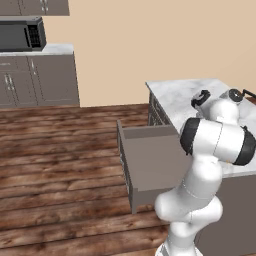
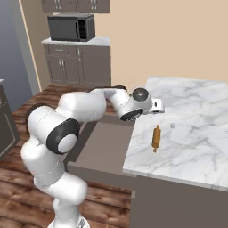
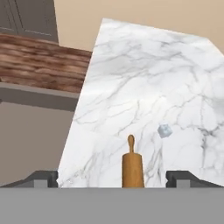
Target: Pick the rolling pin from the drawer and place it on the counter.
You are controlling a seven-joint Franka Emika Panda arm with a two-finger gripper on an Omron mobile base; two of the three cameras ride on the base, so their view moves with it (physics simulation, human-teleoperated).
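Fingertips first, since they're nearest the hand camera: the gripper is spread wide, one dark tip off to each side of the rolling pin, neither touching it. So nothing is held. My read is the jaws stand apart like that because the pin has been let go and the hand has already pulled clear.

Next out is the pin itself. It lies flat on the counter, near the edge above the drawer, roughly midway along that edge. From the right base camera the rolling pin sits well in from the front corner, with bare marble on all sides. Its long axis runs roughly parallel to that drawer-side edge, one knob handle pointing toward the far end of the slab, the other back toward the near end. It looks settled flat, no tilt that I can see.

Just past it on the marble there's a tiny pale speck; too small to tell what it is.

Further off, the drawer hangs pulled open below the slab, and I can't see anything in the part that shows.

Way back there's a microwave on another cabinet run.

Placement looks basically done to me.
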